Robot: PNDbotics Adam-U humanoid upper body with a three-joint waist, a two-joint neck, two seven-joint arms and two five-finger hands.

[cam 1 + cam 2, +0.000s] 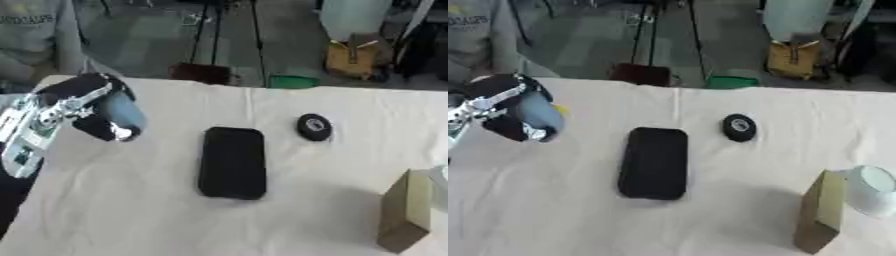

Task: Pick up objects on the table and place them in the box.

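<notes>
Black phone [233,163] lengthwise, near-to-far

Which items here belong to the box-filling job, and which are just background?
Job:
left robot hand, curled round a grey-blue object
black flat slab
small black round object
cardboard box

Background:
white cup-like thing beside the box
yellow-brown item on the floor

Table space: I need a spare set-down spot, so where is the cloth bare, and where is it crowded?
Bare cloth lies between the black phone and the cardboard box, and along the near edge. Tighter: the gap between the phone and the round black disc, and the left side, where the left hand holds a blue object.
</notes>
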